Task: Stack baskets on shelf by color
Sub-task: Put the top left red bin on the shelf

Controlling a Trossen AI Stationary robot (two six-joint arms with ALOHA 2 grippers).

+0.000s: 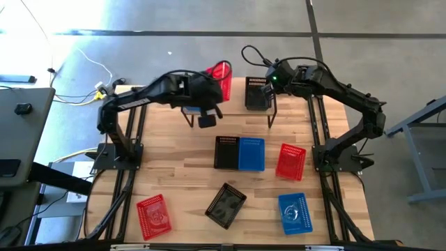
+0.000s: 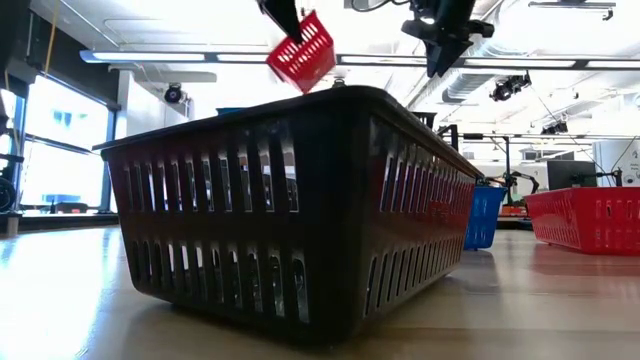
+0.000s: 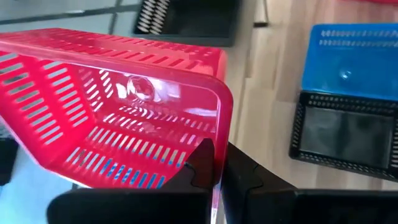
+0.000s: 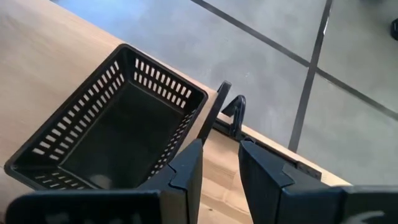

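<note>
My left gripper [image 1: 214, 89] is shut on a red basket [image 1: 220, 75], holding it tilted in the air over the left part of the shelf [image 1: 230, 115]; the low view shows this basket [image 2: 303, 50] high up. A black basket [image 1: 257, 94] stands on its bottom on the shelf's right end. My right gripper [image 4: 221, 158] is open just past that black basket's [image 4: 112, 130] corner, with nothing between the fingers. Something blue shows through the red basket's [image 3: 112, 106] slots. My left gripper pinches the red basket's side wall at its rim [image 3: 219, 134], one finger [image 3: 200, 163] inside the basket and the other [image 3: 249, 177] outside. The basket is lifted clear and tilted, its open side facing the wrist camera.
On the tabletop lie a black basket [image 1: 226, 152] and a blue one [image 1: 251, 154] side by side, a red [image 1: 290, 161], a blue [image 1: 295, 213], a black [image 1: 226, 206] and a red [image 1: 153, 215]. The near black basket [image 2: 300, 210] fills the low view.
</note>
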